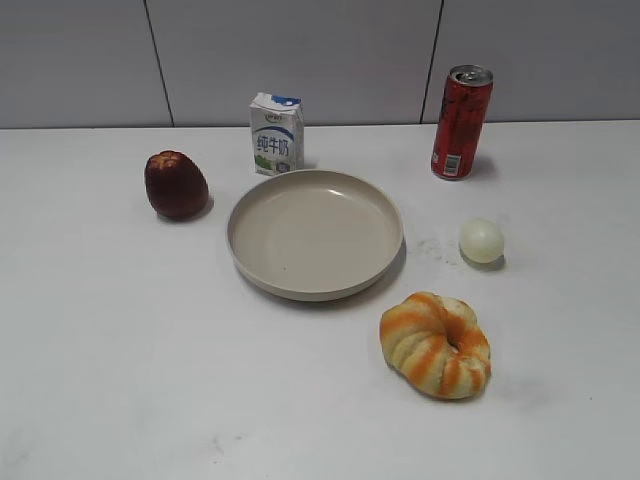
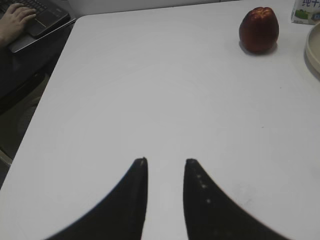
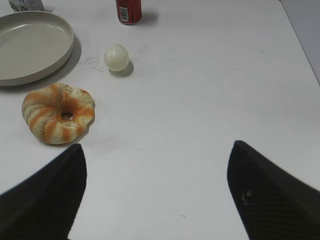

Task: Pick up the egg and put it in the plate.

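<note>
Nearest in the scene, the right gripper (image 3: 157, 170) hangs over bare white table (image 1: 150, 400), its 2 dark fingers spread wide apart with nothing between them. The left gripper (image 2: 165, 165) hovers over the left part of the table, its 2 fingers a narrow gap apart and empty.

Just beyond, at front right, lies the orange-striped bread ring (image 1: 436, 344). Farther back and slightly right of it sits the egg (image 1: 482, 241), pale and yellowish, resting on the table surface, near the right rim of the plate (image 1: 250, 262) but not touching it. The plate is in the middle of the table and holds nothing.

To the left of the plate stands a dark red apple (image 1: 176, 185). At the far side, a small milk carton (image 1: 276, 134) stands upright just behind the plate's far rim, and a red drink can (image 1: 461, 123) stands upright to the far right, behind the egg.

In the left wrist view, a person's hand (image 2: 15, 19) rests on a laptop (image 2: 41, 22) past the table's far left corner.
</note>
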Robot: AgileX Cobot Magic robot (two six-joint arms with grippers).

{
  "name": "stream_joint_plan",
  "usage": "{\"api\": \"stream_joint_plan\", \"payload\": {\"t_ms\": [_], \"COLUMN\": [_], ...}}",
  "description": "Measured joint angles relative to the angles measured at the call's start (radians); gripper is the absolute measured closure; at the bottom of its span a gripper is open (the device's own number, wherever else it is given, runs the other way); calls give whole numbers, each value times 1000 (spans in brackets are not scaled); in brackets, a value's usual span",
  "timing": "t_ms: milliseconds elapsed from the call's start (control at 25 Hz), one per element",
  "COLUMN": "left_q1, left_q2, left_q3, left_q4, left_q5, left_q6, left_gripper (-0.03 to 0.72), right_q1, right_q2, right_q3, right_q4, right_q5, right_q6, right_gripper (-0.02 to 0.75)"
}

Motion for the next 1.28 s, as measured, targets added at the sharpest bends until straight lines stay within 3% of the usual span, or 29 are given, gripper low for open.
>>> {"api": "stream_joint_plan", "payload": {"t_ms": [520, 960, 1080, 1280], "left_q1": [0, 0, 0, 0], "left_q2": [0, 0, 0, 0], "left_q3": [0, 0, 0, 0], "left_q4": [0, 0, 0, 0], "left_q5": [0, 0, 0, 0], "left_q6": [0, 0, 0, 0], "left_gripper": [498, 498, 498, 498], "right_q1": [0, 0, 22, 96], "right_q2": [63, 707, 940, 1336], "right_q3": [-16, -45, -132, -405], "right_q4": [12, 29, 29, 29], "right_q5": [-59, -656, -656, -518], "right_q6": [0, 0, -19, -47], "right_gripper": [62, 72, 73, 85]}}
